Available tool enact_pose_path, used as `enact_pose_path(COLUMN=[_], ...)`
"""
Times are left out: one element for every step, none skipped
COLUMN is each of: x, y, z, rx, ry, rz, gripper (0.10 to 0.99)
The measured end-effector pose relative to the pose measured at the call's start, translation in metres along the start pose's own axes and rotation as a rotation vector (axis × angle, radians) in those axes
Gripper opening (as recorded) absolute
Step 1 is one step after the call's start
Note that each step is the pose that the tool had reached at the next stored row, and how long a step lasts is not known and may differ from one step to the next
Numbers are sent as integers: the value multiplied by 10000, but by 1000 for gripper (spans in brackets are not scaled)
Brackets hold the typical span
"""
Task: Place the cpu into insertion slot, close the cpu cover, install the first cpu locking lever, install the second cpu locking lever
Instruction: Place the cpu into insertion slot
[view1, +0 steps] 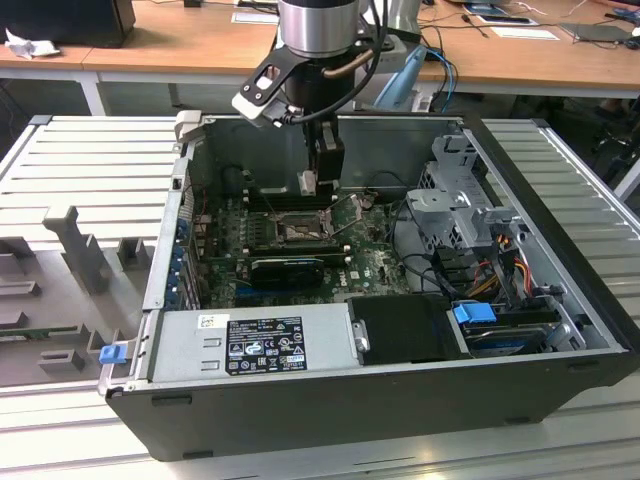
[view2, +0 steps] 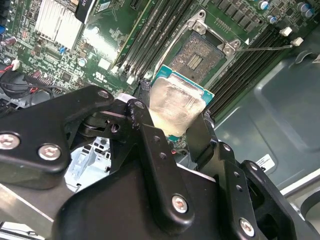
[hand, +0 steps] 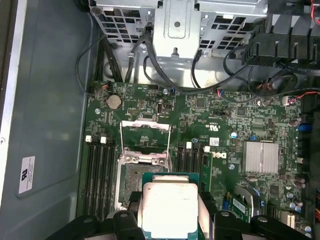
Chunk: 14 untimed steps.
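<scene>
Tool (view2: 170, 115) grasps the cpu (view2: 176, 100), at twelve o'clock of the uncovered insertion slot (view1: 298, 230) in the exterior view. Placement in hand; seating likely calls for square alignment.

From where I stand, the gripper (view2: 175, 122) pinches the cpu (view2: 176, 100) by two opposite edges between its black fingers (view2: 150, 135). The pale metal face is showing, with a green border round it. The chip hangs clear of the green motherboard (view2: 112, 35). Just beyond it the insertion slot (view2: 196, 56) lies bare, dark contacts inside a silvery rim, between two banks of long black memory slots (view2: 150, 30). A thin metal lever (view2: 262, 48) juts from one socket corner, and a finned heatsink (view2: 56, 22) sits further along the board.
</scene>
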<state>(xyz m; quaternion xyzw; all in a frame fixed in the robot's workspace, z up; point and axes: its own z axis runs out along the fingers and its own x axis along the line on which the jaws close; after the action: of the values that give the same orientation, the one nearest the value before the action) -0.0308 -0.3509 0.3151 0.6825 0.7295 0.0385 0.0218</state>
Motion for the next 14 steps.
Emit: enact_pose_path(x=[0,0,0,0,-1,-1,-1,-1,-1,-1,-2,-2,-2,-2], y=[-1,-1,-1,-2,-2,-2,-3,-3,-4,-5,-7,-8,-8,-8], z=[8,12,17,21,27,30,33,39,50,62,78,90,95,101], rx=[-1,-1,0,0,0,0,0,-1,-1,1,4,4,4,3], ry=[0,0,-1,0,0,0,0,1,1,0,0,0,-2,-11], rz=[0,0,0,0,0,0,0,0,0,1,1,8,32,112], gripper=[529,529,529,529,529,529,529,529,529,529,529,529,529,529])
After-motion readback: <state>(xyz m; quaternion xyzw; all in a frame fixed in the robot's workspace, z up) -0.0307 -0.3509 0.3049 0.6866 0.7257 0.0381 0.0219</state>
